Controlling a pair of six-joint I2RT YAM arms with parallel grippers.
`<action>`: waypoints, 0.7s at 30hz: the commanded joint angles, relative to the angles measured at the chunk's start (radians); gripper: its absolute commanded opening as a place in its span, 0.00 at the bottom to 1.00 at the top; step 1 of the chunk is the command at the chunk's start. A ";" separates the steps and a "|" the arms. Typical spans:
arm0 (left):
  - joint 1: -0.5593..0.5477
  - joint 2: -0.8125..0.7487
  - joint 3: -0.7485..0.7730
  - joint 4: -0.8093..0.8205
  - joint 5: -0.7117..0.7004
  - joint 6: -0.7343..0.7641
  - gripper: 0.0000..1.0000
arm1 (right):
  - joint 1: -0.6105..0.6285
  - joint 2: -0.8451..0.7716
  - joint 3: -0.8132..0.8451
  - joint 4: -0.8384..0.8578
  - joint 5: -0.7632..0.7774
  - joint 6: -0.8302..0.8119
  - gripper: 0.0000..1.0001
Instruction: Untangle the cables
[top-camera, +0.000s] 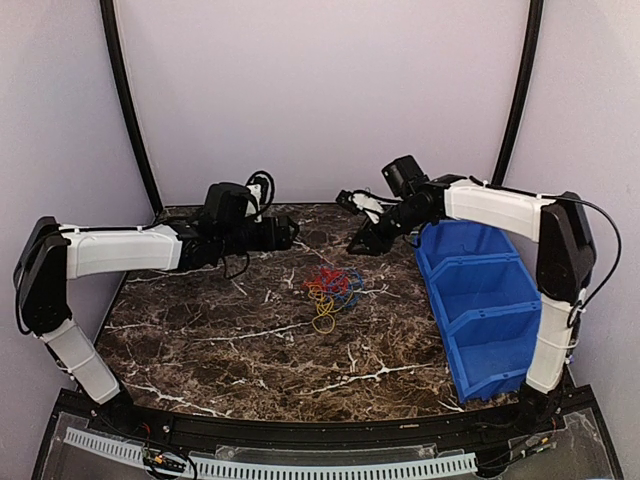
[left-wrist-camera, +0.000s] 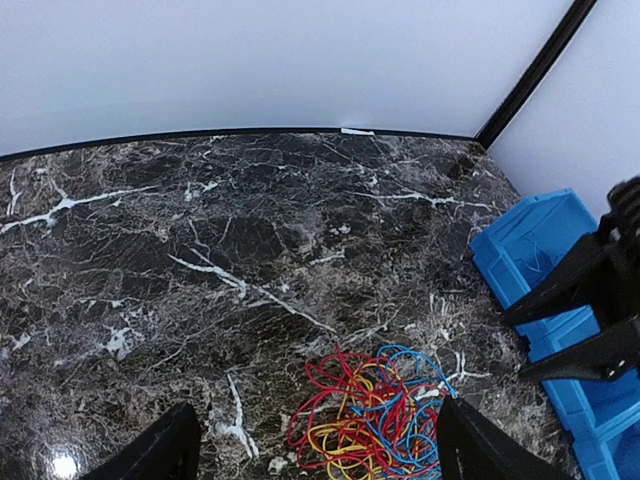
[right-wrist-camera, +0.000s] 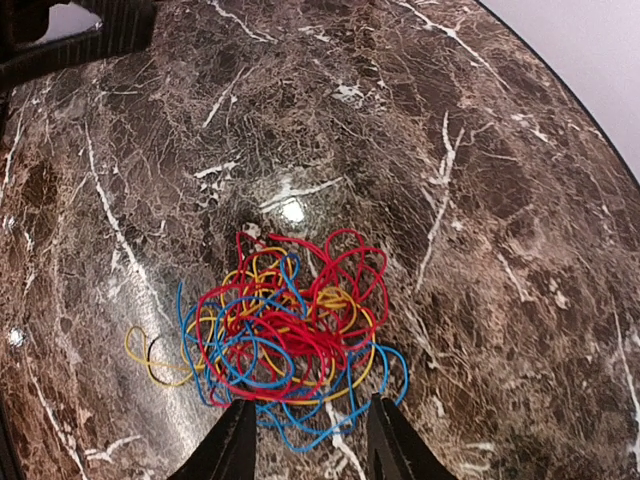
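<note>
- Dark marble surface (top-camera: 200, 340) under everything, with blue bins (top-camera: 480, 300) along its right edge.
- Wide-spread left tool (left-wrist-camera: 315, 408), holding nothing, up off the surface at the far left of the heap.
- About half-wide right tool (right-wrist-camera: 310, 405), also holding nothing, up at the far right.
- Knotted heap of red, blue and yellow cables (top-camera: 328, 287) near the middle of the surface, between both tools and a bit closer to the arm bases.
- Roundish heap, no clear long way.
- Nearer tool hard to pick, maybe the right.
- Stray yellow loop (right-wrist-camera: 150, 355) poking out of the heap's near side.
</note>
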 joint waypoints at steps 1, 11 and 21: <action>0.050 -0.012 -0.008 -0.001 0.109 -0.150 0.84 | 0.046 0.081 0.083 -0.008 -0.031 0.029 0.40; 0.103 -0.017 -0.027 0.015 0.161 -0.193 0.82 | 0.091 0.259 0.250 -0.052 -0.007 0.076 0.38; 0.109 -0.040 -0.028 0.019 0.149 -0.177 0.82 | 0.092 0.283 0.252 -0.048 0.000 0.080 0.30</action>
